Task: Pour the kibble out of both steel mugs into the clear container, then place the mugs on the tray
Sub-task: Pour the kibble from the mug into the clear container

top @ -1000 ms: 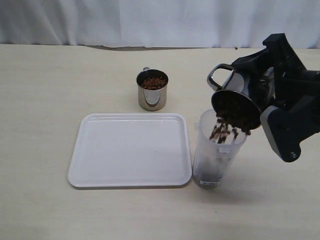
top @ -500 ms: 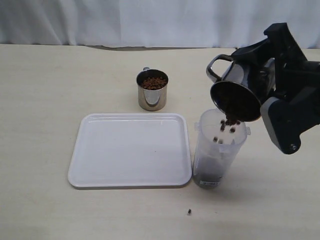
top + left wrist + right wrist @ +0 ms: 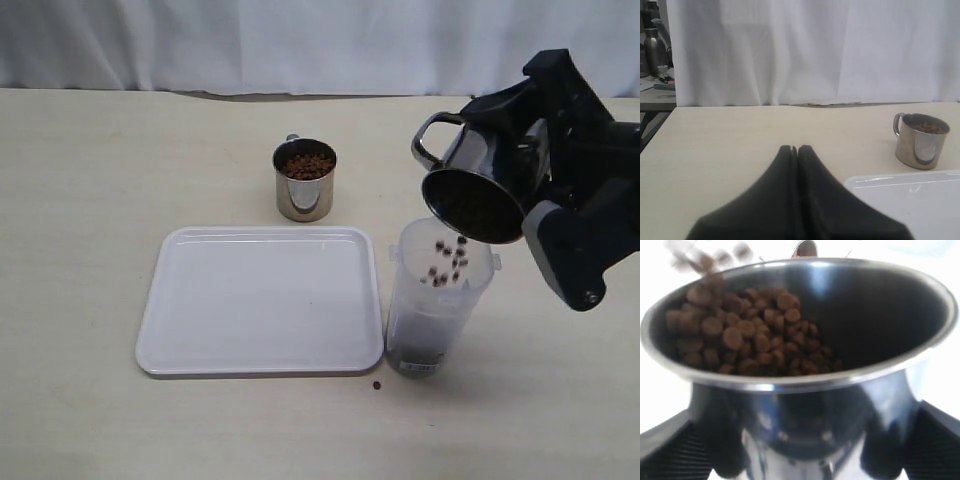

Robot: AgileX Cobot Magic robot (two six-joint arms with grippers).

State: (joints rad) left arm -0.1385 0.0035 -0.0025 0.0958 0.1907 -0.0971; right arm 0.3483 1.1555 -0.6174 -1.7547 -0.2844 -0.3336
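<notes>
My right gripper [image 3: 520, 175] is shut on a steel mug [image 3: 478, 185], tipped mouth-down over the clear container [image 3: 432, 300]. Kibble [image 3: 447, 262] falls from the mug's rim into the container. In the right wrist view the mug [image 3: 805, 405] fills the picture, with kibble [image 3: 745, 335] heaped at its lip. A second steel mug [image 3: 304, 180], upright and full of kibble, stands behind the white tray [image 3: 260, 300]; the left wrist view shows it [image 3: 920, 141] too. My left gripper [image 3: 794, 149] is shut and empty, well above the table, out of the exterior view.
One stray pellet [image 3: 377, 385] lies on the table in front of the tray's right corner. A white curtain [image 3: 300, 40] closes off the back of the table. The tray's corner [image 3: 905, 200] lies well below my left gripper.
The tipped mug has risen slightly and the falling stream has thinned to a few pellets. A stray pellet that landed on the table has come to rest nearer the tray.
</notes>
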